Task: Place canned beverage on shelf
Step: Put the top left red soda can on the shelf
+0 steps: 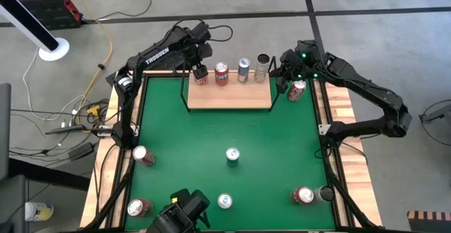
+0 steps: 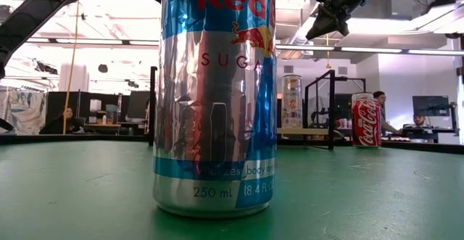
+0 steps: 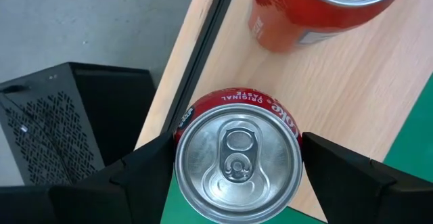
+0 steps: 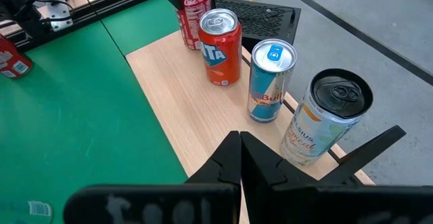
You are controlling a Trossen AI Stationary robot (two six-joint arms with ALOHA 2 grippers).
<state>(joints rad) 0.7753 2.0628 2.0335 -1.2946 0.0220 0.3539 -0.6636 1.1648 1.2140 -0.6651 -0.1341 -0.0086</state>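
The left gripper [image 1: 201, 72] hung over the shelf [image 1: 229, 97] at the counter's [image 1: 176, 141] twelve o'clock edge, its jaws spread around a red cola can [image 3: 238, 162] that stood upright at the shelf's nine o'clock end. In the left wrist view the fingers [image 3: 145, 166] flanked the can closely, though whether they pressed it or stood just clear could not be told. Three more cans stood in a row on the shelf toward three o'clock: a red Fanta can [image 4: 220, 47], a blue-and-silver Red Bull can [image 4: 269, 80] and a pale dark-topped can [image 4: 327, 118] at the far end.

The right gripper [image 4: 241, 158] hovered near the shelf's three o'clock end, jaws pressed together and empty, with another red can [image 1: 297, 90] just beside it off the board.

Other cans stood scattered on the green counter, among them a Red Bull can [image 1: 232, 155] near the middle of the six o'clock edge, which filled the low view.
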